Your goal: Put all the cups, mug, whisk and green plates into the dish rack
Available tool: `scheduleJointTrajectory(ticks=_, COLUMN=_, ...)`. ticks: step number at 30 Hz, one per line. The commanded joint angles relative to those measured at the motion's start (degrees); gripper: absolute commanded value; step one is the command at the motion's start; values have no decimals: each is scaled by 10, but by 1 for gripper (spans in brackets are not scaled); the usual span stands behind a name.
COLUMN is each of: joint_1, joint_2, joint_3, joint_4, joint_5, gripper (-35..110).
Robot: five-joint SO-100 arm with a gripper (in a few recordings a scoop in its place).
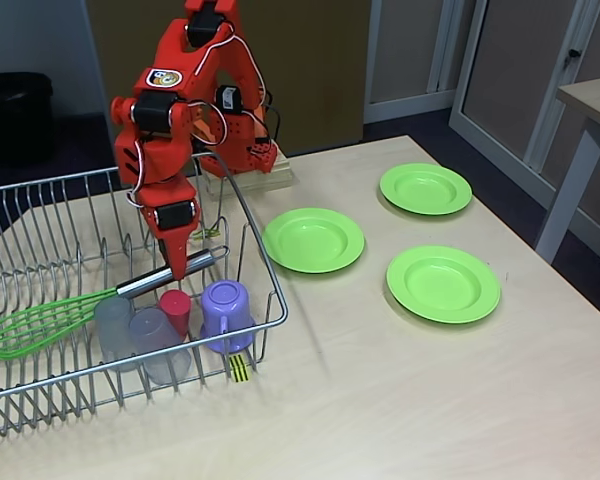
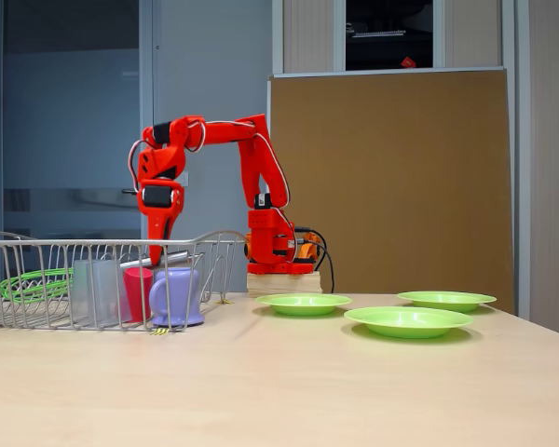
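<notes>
My red arm's gripper (image 1: pixel 177 270) points straight down inside the dish rack (image 1: pixel 80 376), its fingers closed around the silver handle of the whisk (image 1: pixel 40 325). The whisk's green loops lie at the rack's left end. Just below the handle stand two grey cups (image 1: pixel 113 325) (image 1: pixel 160 342), the red cup (image 1: pixel 176 305) and the purple mug (image 1: pixel 227 312), all upside down in the rack's front right corner. Three green plates (image 1: pixel 313 239) (image 1: pixel 425 188) (image 1: pixel 443 283) lie flat on the table to the right. From the side, in a fixed view, the gripper (image 2: pixel 156 259) hangs over the gap between the red cup and the mug (image 2: pixel 175 296).
The arm's base stands on a wooden block (image 1: pixel 250 178) at the table's far edge, behind the rack. A yellow-black tag (image 1: pixel 240 367) lies on the table at the rack's front. Bare tabletop (image 1: pixel 380 400) spreads in front of the plates.
</notes>
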Motion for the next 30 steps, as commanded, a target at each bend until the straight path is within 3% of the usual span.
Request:
scheduleJointTrajectory(ticks=1, joint_1=7, joint_2=0, joint_3=1, joint_4=-7, joint_5=-8, gripper=0)
scheduleJointTrajectory(ticks=15, joint_1=4, joint_2=-18, joint_3=47, joint_4=-55, joint_5=-7, gripper=7)
scheduleJointTrajectory(ticks=30, joint_1=2, joint_2=32, joint_3=83, joint_4=-42, joint_5=-4, gripper=15)
